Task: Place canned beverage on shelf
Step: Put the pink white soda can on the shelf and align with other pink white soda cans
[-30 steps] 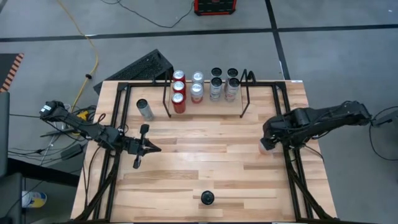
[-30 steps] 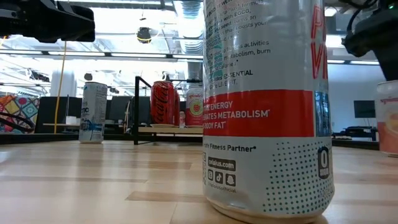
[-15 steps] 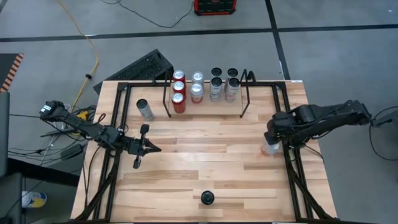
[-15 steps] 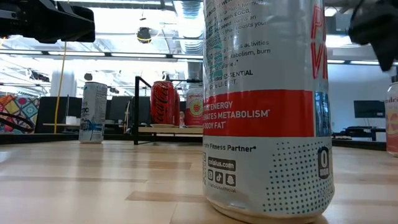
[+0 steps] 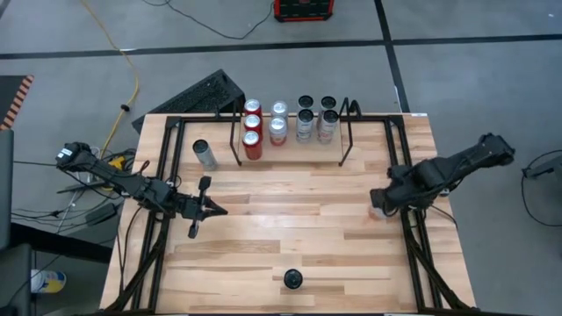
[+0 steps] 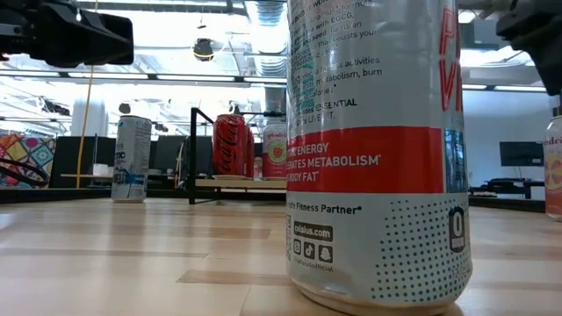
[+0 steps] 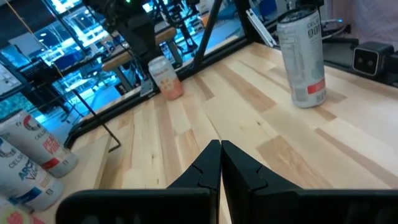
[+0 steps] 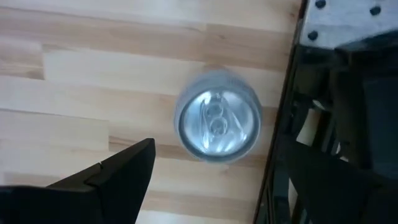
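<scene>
My right jaws [image 8: 186,180] hover spread apart directly above a pale pink aluminium can [image 8: 217,123] standing on the wooden tabletop [image 5: 290,224], aligned for grasping. My left jaws [image 7: 221,163] wait pressed together. The black wire shelf [image 5: 290,132] lies well beyond.

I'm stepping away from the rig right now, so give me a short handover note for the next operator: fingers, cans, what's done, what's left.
Right gripper: above the pale pink can by the table's right edge, looking straight down on its top; fingers apart, nothing held.
Left gripper: waiting over the table's left side, fingers shut, empty.
Shelf: at the far edge, already holding several cans, including red ones.
Loose cans: a silver can left of the shelf, a white-and-red can near the front edge, and the pink one.
Done: shelf partly stocked.
Left: grasp the pink can and shelve it; likely the other two after.
</scene>
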Motion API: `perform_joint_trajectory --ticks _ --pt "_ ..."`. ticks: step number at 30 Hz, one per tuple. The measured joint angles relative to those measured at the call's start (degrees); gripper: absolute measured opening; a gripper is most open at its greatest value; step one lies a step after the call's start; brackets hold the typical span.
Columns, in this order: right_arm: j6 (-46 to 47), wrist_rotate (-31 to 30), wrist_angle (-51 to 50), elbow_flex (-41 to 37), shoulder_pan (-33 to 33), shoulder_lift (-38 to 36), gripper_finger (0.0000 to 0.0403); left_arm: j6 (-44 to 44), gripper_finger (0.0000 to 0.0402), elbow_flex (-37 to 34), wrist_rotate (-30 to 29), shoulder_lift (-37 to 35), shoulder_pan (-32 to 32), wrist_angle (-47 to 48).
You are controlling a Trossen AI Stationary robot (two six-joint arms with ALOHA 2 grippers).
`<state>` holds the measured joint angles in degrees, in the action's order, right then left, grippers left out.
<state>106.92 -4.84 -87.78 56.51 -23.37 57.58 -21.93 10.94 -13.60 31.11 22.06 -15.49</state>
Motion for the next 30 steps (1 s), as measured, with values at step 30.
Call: perform_joint_trajectory --ticks 30 --pt "5.74 -6.9 9.61 -11.8 -4.16 2.5 0.0374 -1.03 0.0 0.0 2.44 -0.02 0.0 -1.88"
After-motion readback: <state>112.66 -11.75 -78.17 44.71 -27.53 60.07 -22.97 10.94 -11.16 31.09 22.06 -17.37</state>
